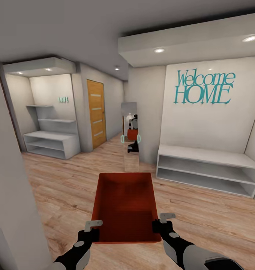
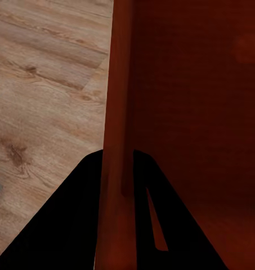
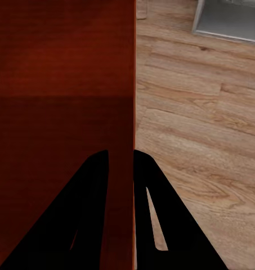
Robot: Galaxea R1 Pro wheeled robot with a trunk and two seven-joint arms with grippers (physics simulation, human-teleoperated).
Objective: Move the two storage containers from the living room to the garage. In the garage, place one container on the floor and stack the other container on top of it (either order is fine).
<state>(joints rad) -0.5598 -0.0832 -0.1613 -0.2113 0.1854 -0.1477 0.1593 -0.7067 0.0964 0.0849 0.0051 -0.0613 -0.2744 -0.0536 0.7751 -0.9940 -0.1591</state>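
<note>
I hold one red-orange open-top storage container (image 1: 124, 204) level in front of me, above a light wood-plank floor. My left gripper (image 1: 93, 229) is shut on its near left wall and my right gripper (image 1: 160, 225) on its near right wall. The left wrist view has the left gripper (image 2: 117, 154) with its dark fingers pinching the container wall (image 2: 189, 101) from both sides. The right wrist view has the right gripper (image 3: 121, 153) clamped the same way on the container wall (image 3: 59, 84). The second container is out of view.
This is a wood-floored hallway (image 1: 67, 187). A wooden door with pale stripes (image 1: 96, 112) stands ahead on the left, and a narrow mirror (image 1: 129, 135) is straight ahead. A white bench shelf (image 1: 206, 170) lines the right wall, a white shelf unit (image 1: 50, 144) the left, and a wall corner (image 1: 11, 195) is close by.
</note>
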